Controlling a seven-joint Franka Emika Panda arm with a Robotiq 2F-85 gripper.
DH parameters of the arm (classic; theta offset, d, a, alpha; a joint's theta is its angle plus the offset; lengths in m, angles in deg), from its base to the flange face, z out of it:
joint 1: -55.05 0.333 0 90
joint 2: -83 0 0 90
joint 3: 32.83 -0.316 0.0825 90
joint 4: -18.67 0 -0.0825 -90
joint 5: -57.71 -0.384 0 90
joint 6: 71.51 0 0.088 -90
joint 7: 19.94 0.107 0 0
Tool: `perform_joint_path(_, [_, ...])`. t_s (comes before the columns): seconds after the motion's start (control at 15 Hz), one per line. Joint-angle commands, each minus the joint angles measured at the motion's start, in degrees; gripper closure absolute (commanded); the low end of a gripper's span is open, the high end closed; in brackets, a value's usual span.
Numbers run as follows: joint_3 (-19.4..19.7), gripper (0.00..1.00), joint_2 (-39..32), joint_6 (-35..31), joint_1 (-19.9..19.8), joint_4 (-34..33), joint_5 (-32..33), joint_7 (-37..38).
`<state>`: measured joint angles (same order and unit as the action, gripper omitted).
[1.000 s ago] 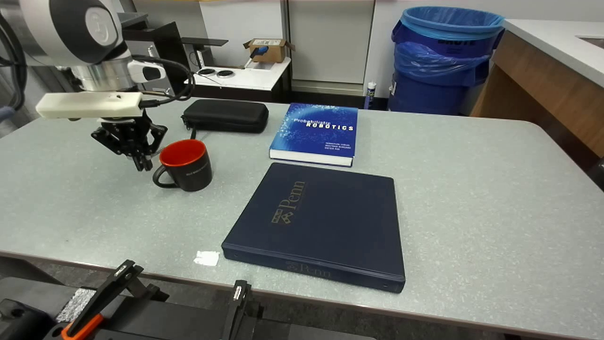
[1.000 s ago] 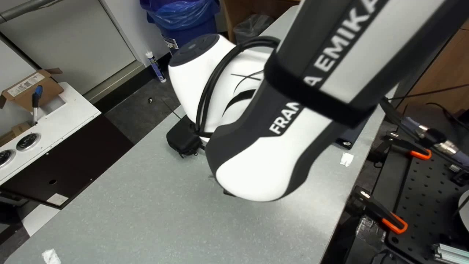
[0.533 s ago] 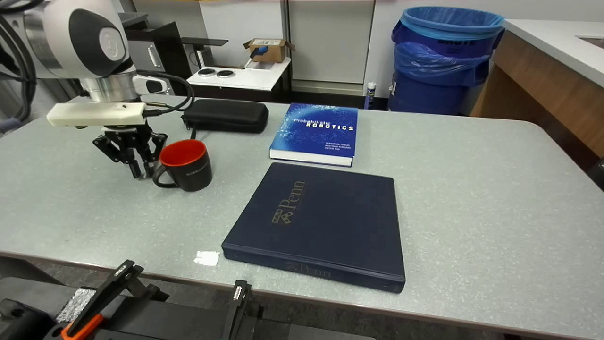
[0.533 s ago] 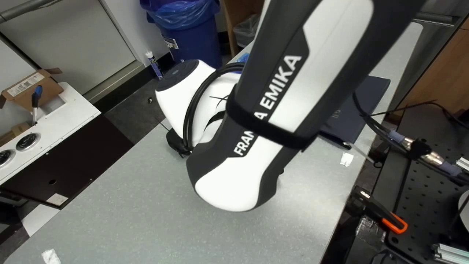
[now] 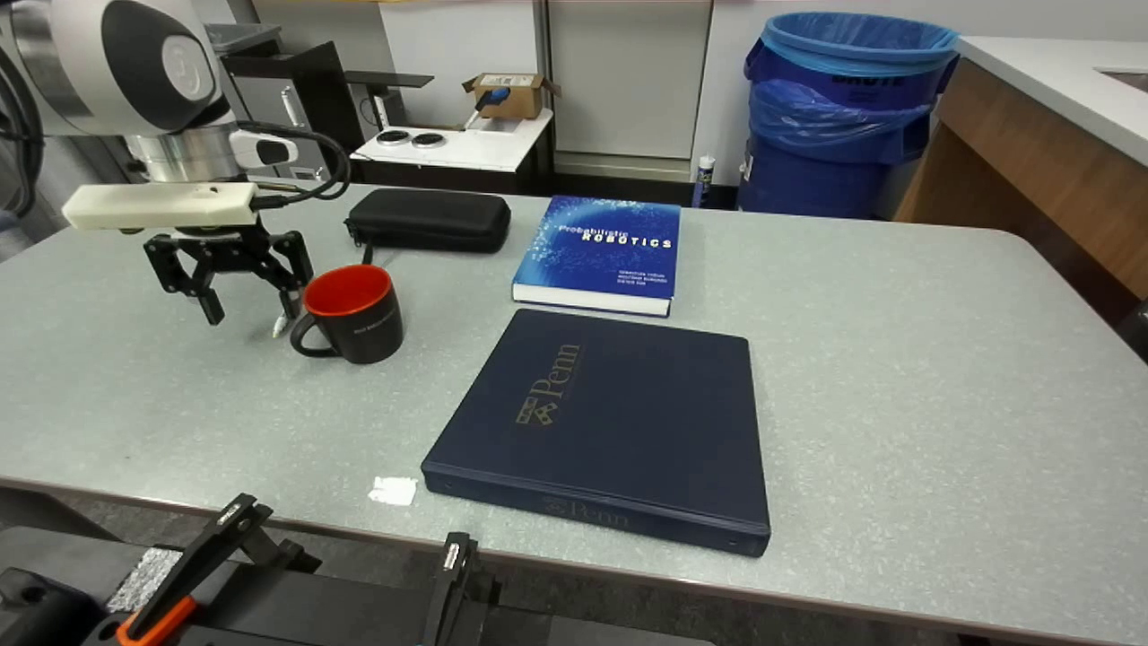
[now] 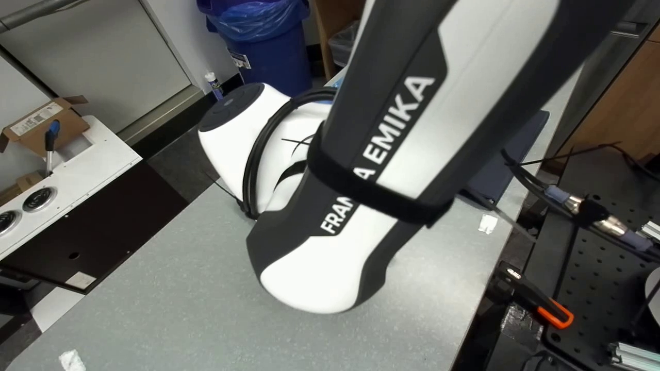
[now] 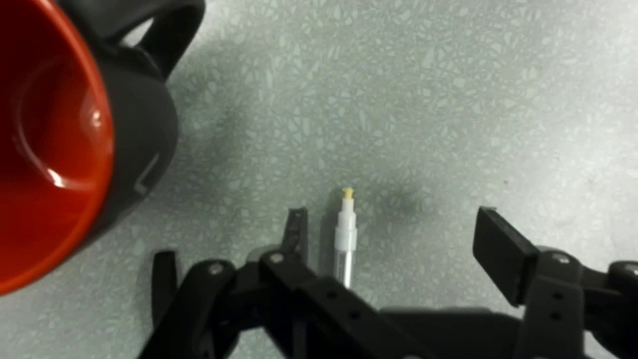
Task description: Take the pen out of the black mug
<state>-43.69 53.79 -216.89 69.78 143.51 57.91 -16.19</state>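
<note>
One big speckled gray tabletop [image 5: 897, 404], with a black mug [image 5: 359, 334] sitting on it. Blue trash can [image 5: 812, 135] shows up in both exterior views, standing well past the mug. In an exterior view there's a chunky navy Penn binder [image 5: 619, 422] right of the mug, a blue robotics book [image 5: 601, 256] behind and right of it, and a black case [image 5: 429, 220] close behind. Jaws are spread wide just beside the mug, and the white pen [image 7: 345, 239] lies on the tabletop next to it, between them, nearer the mug-side one.
</note>
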Motion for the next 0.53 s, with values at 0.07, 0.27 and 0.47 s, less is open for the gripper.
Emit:
perform_joint_path(0.07, [-0.3,0.00,2.6,2.6,-0.2,-0.1,-1.1,0.8])
perform_joint_path(0.27, [0.0,0.00,1.6,1.0,0.0,-0.1,-0.5,0.0])
perform_joint_path(0.47, [0.0,0.00,1.7,1.2,0.0,-0.1,-0.5,0.0])
